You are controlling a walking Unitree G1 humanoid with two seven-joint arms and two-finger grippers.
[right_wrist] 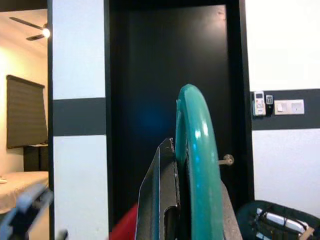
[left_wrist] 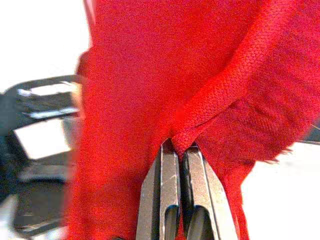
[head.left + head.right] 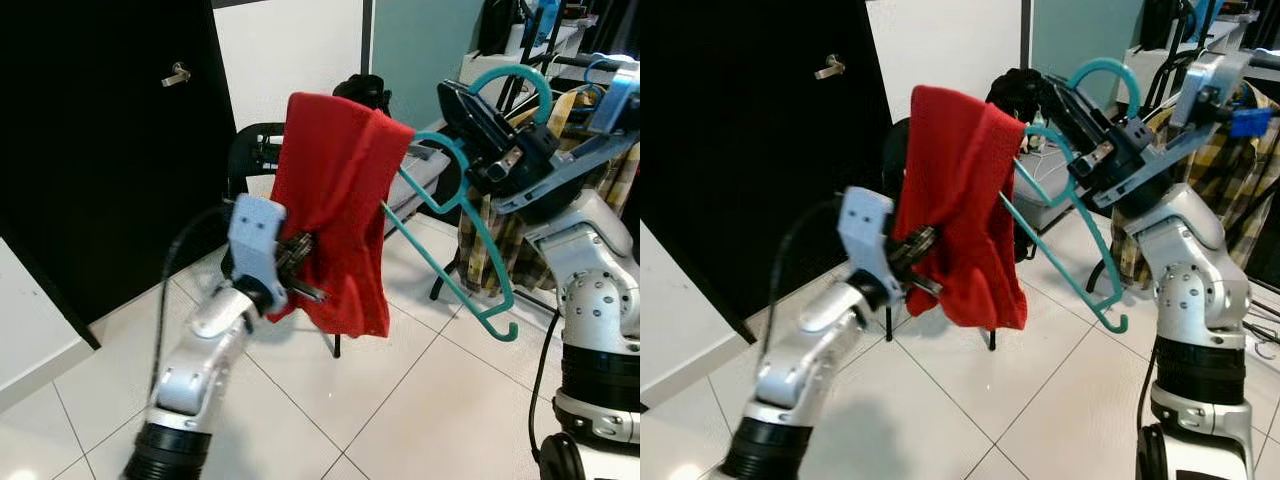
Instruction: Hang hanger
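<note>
Nearest the head camera, the silver left arm rises from the lower left, and its left pincer (image 3: 300, 262) is clenched on a pinch of the red cloth (image 3: 340, 210). From the left wrist, the two dark fingers (image 2: 167, 200) press flat together with a fold of the red weave caught at their tips.

Draped over one arm of the teal hanger (image 3: 470, 240), the cloth hangs down in a long fold over the white tiled floor (image 3: 400, 400). That hanger is held tilted in mid-air, its bare arm sloping down to the right and ending in a small upturned tip.

On the right, the right pincer (image 3: 490, 125) grasps the hanger near the base of its hook, which curves up above the black fingers. From the right wrist, the teal hook (image 1: 195, 160) runs between the fingers, gripped tight.

Behind the cloth stands a dark chair (image 3: 250, 150), and beside it a grey box with a black bundle on top. Further right hangs a plaid garment (image 3: 1230, 160) beside a rack. A black door (image 3: 110, 130) with a metal handle (image 3: 178, 74) closes the far left.
</note>
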